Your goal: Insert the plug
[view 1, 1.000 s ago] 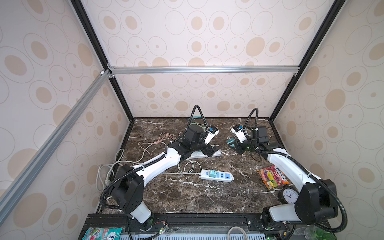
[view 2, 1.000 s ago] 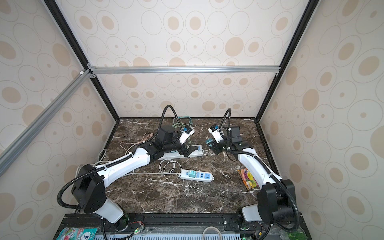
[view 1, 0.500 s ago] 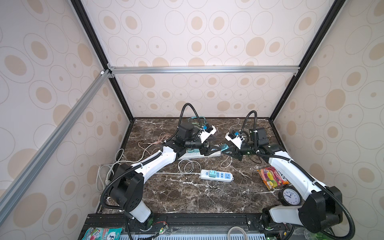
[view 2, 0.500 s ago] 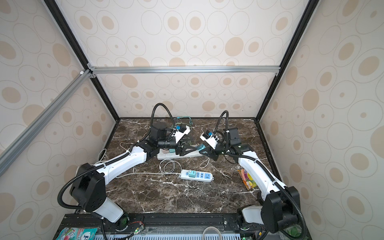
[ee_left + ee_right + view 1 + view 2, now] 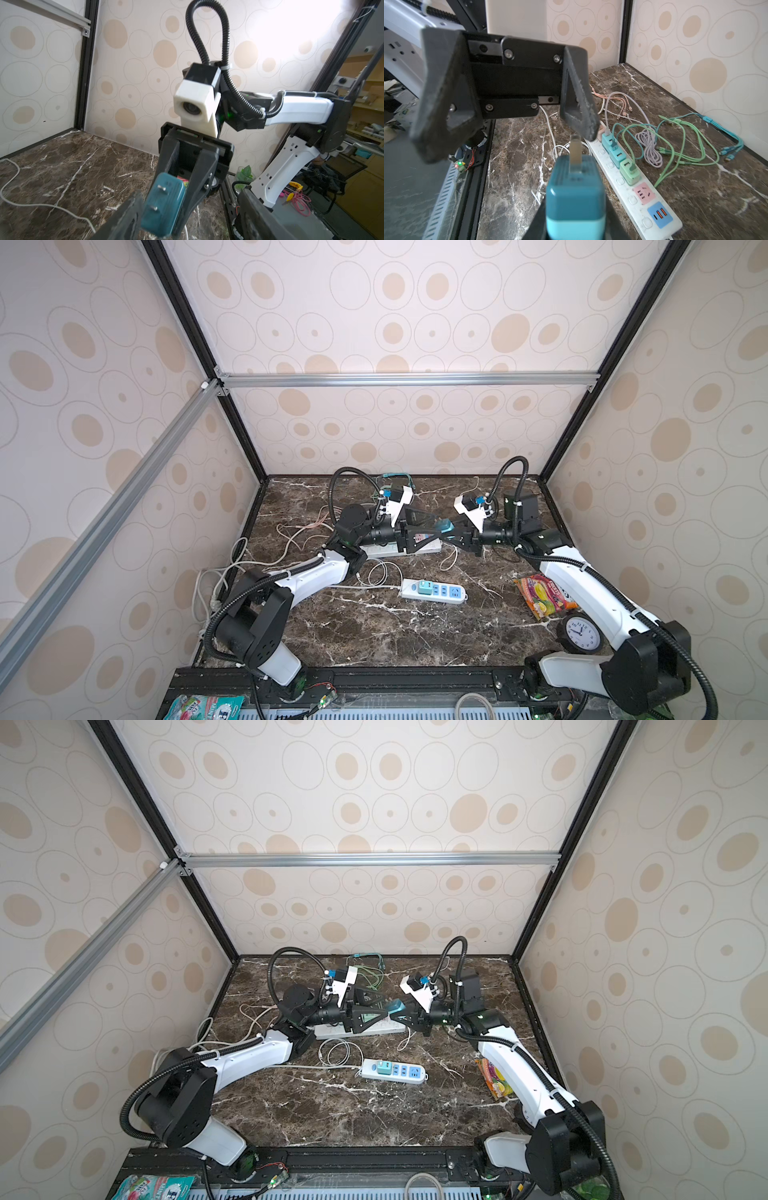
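The plug (image 5: 444, 526) (image 5: 395, 1006) is a teal adapter with two metal prongs, held above the table's middle rear. My right gripper (image 5: 451, 531) (image 5: 574, 226) is shut on it. Its prongs point at the left gripper (image 5: 436, 531) (image 5: 384, 1013). In the right wrist view the plug (image 5: 575, 187) fills the foreground and the left gripper (image 5: 510, 143) faces it, open wide. In the left wrist view the plug (image 5: 164, 205) sits between the spread fingers (image 5: 126, 216), close to one of them. A long white power strip (image 5: 629, 187) (image 5: 432, 548) lies below on the table (image 5: 374, 635).
Several teal and green adapters (image 5: 616, 154) with green cables (image 5: 675, 145) occupy the long strip. A second white strip (image 5: 432, 592) lies nearer the front, beside a white cable loop (image 5: 380, 572). A snack packet (image 5: 544, 597) and a clock (image 5: 579, 632) lie at the right.
Both grippers have come together over the long strip. The left one rose and turned toward the plug, its jaws narrowing somewhat. The right one carried the plug leftward.
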Robot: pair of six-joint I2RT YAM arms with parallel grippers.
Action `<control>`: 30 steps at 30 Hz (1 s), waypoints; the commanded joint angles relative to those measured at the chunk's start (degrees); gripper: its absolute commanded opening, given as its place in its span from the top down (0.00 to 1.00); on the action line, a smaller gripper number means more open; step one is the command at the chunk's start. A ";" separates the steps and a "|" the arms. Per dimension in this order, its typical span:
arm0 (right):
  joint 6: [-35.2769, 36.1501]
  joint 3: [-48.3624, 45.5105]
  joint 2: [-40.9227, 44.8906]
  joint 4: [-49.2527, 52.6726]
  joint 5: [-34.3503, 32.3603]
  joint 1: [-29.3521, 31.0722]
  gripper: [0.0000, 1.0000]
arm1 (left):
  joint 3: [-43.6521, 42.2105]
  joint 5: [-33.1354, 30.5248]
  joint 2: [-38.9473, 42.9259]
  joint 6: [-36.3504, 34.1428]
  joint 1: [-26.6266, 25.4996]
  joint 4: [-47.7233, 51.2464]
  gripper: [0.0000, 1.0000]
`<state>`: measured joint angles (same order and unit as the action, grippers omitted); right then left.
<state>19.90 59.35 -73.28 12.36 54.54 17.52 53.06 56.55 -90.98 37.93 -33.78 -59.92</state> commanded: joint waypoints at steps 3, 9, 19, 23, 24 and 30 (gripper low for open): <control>-0.68 0.33 -0.64 -1.16 3.55 1.20 0.80 | 2.09 1.53 -2.53 4.88 0.21 -4.85 0.33; -1.54 0.46 -1.16 -2.27 4.27 1.44 0.80 | 2.25 3.59 -3.12 4.65 0.21 -3.71 0.35; -2.60 0.58 -2.40 -4.83 4.94 2.42 0.80 | 2.27 4.99 -4.51 8.47 0.21 -8.39 0.63; -3.38 0.28 -2.49 -6.27 4.96 2.52 0.80 | 2.31 6.10 -5.04 8.73 0.20 -8.25 0.63; -3.63 0.20 -2.49 -6.74 4.92 2.57 0.79 | 2.31 6.39 -5.17 8.82 0.21 -8.19 0.64; -4.97 0.01 -2.84 -8.32 5.39 2.54 0.79 | 2.64 9.04 -5.96 10.47 0.24 -10.46 0.86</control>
<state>14.26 59.33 -75.37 8.75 61.98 19.64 53.67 62.83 -95.94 44.91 -32.93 -68.36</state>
